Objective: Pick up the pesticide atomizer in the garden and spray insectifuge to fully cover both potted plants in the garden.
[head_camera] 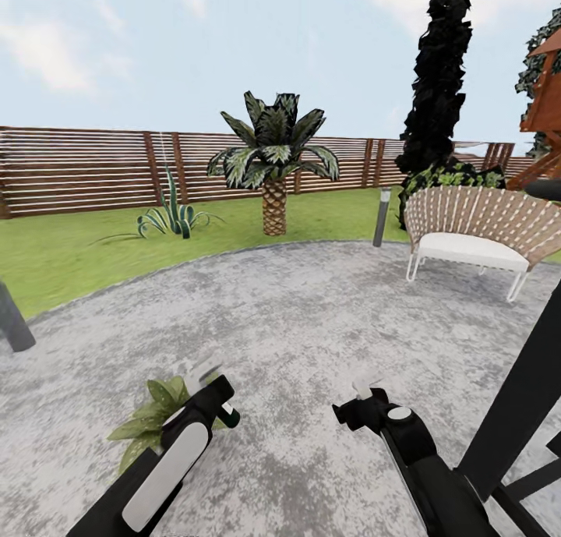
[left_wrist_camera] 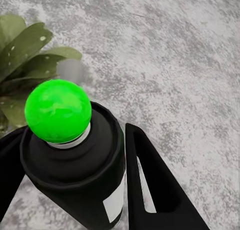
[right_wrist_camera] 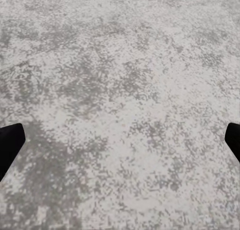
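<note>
- We stand on the grey paved circle [head_camera: 312, 319] of a garden; green lawn [head_camera: 70, 256] rings it, and a brown slatted fence [head_camera: 78, 171] closes the far side under a pale, cloudy sky.
- Our left gripper [head_camera: 206, 400] is clamped on the spray bottle [left_wrist_camera: 80, 175]; in the left wrist view its black fingers [left_wrist_camera: 150, 185] press against both sides of the dark body, a pale label patch shows on the bottle's side, and a bright green ball [left_wrist_camera: 58, 110] sits on top of it.
- In the head view the bottle's pale tip [head_camera: 204, 369] peeks out just above that gripper, at the near left of the circle.
- One potted plant [head_camera: 152, 416] lies just beside and partly behind the left gripper; its pointed, pale-speckled leaves [left_wrist_camera: 25, 54] show close to the bottle, while its pot is hidden from us.
- Our right gripper [head_camera: 362, 404] hangs over bare paving at the near right, holding nothing; the right wrist view shows its two black fingertips [right_wrist_camera: 10, 145] spread wide at either edge.
- Farther off, a small palm [head_camera: 273, 163] stands at the rim of the lawn; a spiky striped plant [head_camera: 173, 213] grows to its left; a curved slatted bench [head_camera: 475, 233] with a white seat rests at the far right, beside a short grey post light [head_camera: 382, 217] and a tall dark tree [head_camera: 436, 77].
</note>
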Available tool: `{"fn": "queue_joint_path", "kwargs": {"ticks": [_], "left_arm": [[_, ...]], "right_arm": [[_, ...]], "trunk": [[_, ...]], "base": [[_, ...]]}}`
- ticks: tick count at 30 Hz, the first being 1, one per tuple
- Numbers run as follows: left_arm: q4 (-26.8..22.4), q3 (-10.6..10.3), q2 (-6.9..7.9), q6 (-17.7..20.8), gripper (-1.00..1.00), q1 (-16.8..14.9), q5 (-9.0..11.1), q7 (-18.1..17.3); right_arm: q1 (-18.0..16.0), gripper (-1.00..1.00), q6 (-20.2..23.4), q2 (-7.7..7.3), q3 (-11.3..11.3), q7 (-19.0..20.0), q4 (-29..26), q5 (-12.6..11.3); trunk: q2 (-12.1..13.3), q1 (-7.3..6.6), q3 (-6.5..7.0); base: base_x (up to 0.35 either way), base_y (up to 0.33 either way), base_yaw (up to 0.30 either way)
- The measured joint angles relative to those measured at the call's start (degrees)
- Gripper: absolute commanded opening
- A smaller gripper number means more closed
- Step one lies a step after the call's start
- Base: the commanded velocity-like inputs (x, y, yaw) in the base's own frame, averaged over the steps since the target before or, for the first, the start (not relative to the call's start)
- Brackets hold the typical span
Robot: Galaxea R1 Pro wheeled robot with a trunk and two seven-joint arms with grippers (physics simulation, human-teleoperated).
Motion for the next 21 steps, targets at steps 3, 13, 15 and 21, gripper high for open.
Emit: {"fn": "queue_joint_path", "kwargs": {"ticks": [3,13,15,21], "left_arm": [[0.16,0.05,0.01,-0.07,-1.0,0.0,0.13,0.04],[0.21,0.06,-0.08,-0.4,-1.0,0.0,0.14,0.05],[0.21,0.06,-0.08,-0.42,-1.0,0.0,0.11,0.08],[0.31,0.06,0.0,-0.67,-1.0,0.2,-0.13,0.87]], "right_arm": [[0.02,1.0,0.01,0.02,0.01,0.0,0.0,0.0],[0.01,1.0,0.05,0.01,0.01,0.0,-0.01,0.0],[0.01,1.0,0.07,0.0,0.01,0.0,-0.01,0.0],[0.0,1.0,0.1,0.0,0.01,0.0,-0.01,0.0]], "trunk": [[1.2,-0.66,0.54],[5.21,-2.86,2.33],[5.63,-3.08,2.52],[5.63,-3.08,2.52]], "base": [[0.0,0.0,0.268],[0.0,0.0,0.268],[0.0,0.0,0.268],[0.0,0.0,0.268]]}}
